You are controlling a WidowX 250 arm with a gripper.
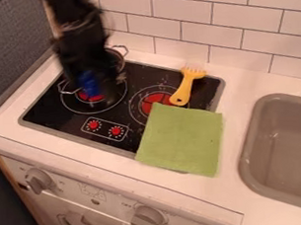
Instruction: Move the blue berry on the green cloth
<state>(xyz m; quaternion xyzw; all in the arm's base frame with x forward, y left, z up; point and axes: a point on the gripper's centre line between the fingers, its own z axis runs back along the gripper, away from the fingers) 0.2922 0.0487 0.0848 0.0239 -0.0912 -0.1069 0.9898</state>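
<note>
Gripper (101,93): up-left of the green cloth (183,139); I can't tell its grip.
Blue berry (89,84): at the gripper's lower end, blurred.
Next move: I'd head down-right in view, over the cloth.

Nothing you can read here.
Below the green cloth (183,139), marks on the oven panel (112,199) are too small to read.

Arm (75,22) at upper left, gripper (98,91) hanging down.
</note>
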